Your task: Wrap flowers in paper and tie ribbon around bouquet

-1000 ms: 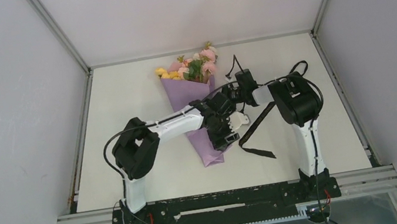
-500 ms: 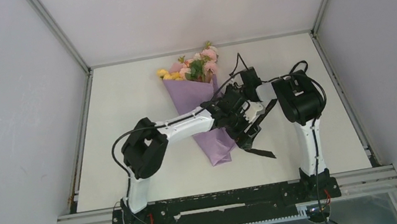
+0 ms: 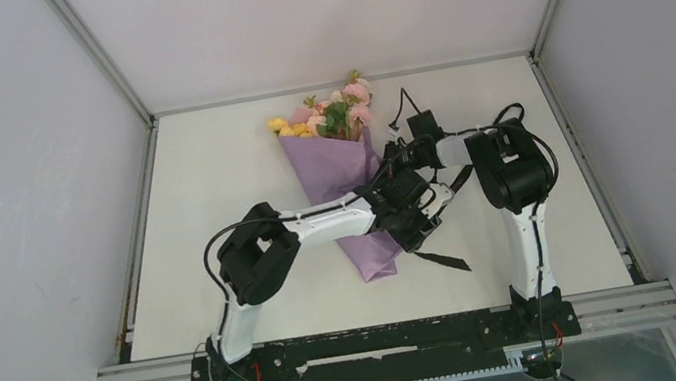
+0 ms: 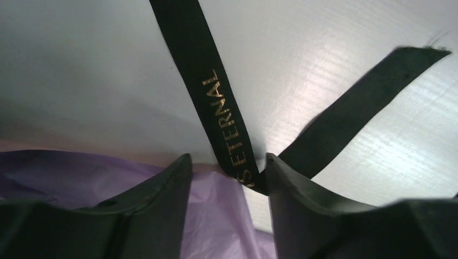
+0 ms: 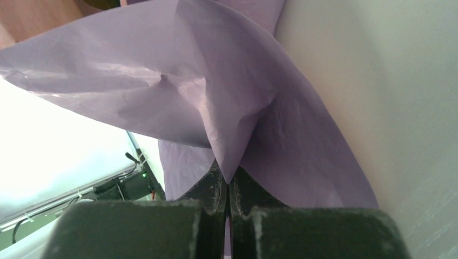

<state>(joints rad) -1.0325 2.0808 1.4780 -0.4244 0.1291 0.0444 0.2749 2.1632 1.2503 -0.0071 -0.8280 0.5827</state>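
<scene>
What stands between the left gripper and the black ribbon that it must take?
Nothing visible does. The ribbon runs through the gap of the open left gripper, against one finger. The purple paper lies beneath and to one side, not between them.

ribbon (image 4: 216,97): runs between parted fingers (image 4: 162,199) | paper (image 4: 81,175): purple, under fingers

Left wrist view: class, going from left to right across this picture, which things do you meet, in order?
One left gripper finger → lettered ribbon strand → other finger → ribbon's frayed end.
</scene>
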